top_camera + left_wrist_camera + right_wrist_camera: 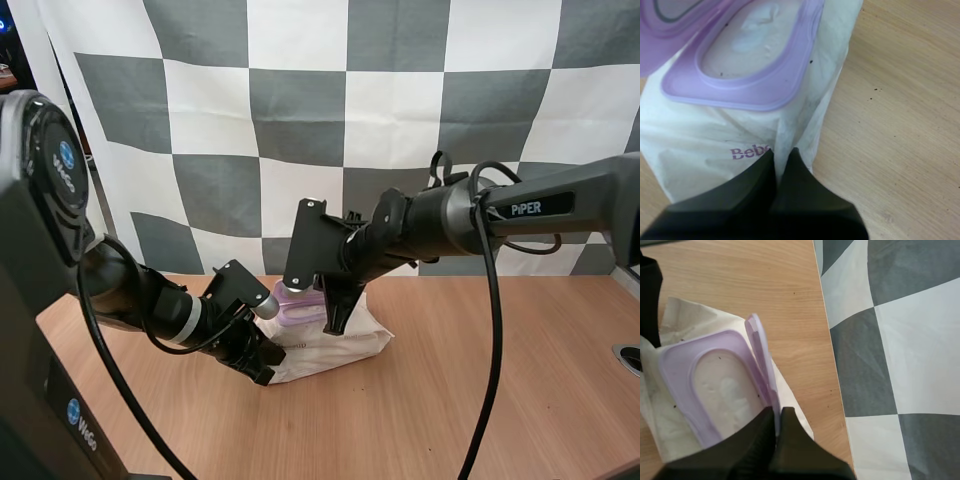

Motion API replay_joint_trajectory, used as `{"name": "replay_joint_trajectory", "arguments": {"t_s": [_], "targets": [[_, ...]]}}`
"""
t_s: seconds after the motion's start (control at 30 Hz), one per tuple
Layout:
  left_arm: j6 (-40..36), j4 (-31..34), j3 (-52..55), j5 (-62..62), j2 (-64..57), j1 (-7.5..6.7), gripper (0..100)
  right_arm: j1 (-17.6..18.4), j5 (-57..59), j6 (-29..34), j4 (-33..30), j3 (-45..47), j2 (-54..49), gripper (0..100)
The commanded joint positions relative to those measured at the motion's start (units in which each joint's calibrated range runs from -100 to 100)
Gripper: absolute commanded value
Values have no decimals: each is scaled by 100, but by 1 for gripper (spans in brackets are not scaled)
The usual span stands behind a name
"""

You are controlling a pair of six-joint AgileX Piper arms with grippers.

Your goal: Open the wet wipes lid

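Wooden table [500, 400] bears wipes pack [345, 345] lying left-to-right, lid [760, 355] upright.

Looked like robotics lab test bench. Left arm [130, 295] and right arm [540, 205], latter marked PiPER, both reached over one wood-grain table [500, 380]. Cable grommet [628, 357] sat in tabletop near right edge.

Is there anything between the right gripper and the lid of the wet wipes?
Nothing visible. The right gripper pinches the purple lid at its edge, raised off the opening. The left gripper pinches the wet wipes pack at its end.
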Motion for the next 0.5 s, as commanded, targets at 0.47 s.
{"name": "replay_joint_trajectory", "arguments": {"t_s": [0.47], "targets": [[74, 7, 5, 69, -2, 3, 0, 6, -114, -2, 215, -1339, 1314, 0]]}}
